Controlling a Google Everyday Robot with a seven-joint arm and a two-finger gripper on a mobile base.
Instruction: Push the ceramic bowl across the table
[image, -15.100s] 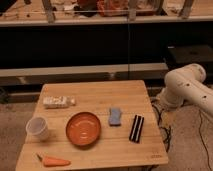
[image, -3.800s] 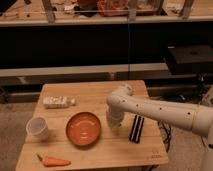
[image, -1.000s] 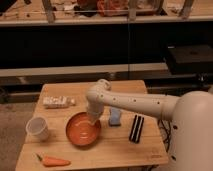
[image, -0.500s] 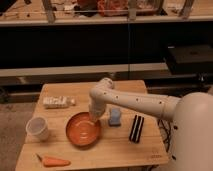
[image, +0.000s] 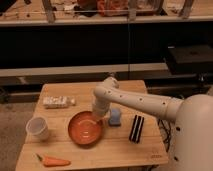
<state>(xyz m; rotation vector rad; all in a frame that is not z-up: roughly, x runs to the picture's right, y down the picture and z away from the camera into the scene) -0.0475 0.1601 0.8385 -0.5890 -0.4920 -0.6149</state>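
Note:
The ceramic bowl (image: 85, 128) is a wide orange-terracotta dish in the middle of the light wooden table (image: 125, 152). My white arm reaches in from the right and bends down over the table's centre. The gripper (image: 96, 116) hangs at the bowl's right rim, at or just inside its edge. The arm's wrist covers most of it.
A white cup (image: 37, 128) stands left of the bowl. A carrot (image: 51, 161) lies at the front left. A white packet (image: 56, 102) lies at the back left. A small blue object (image: 115, 117) and a black striped object (image: 136, 128) lie right of the bowl.
The arm swung in from the right over the table and came down at the bowl's right rim. In the last half second the wrist shifted slightly right. The bowl has barely moved.

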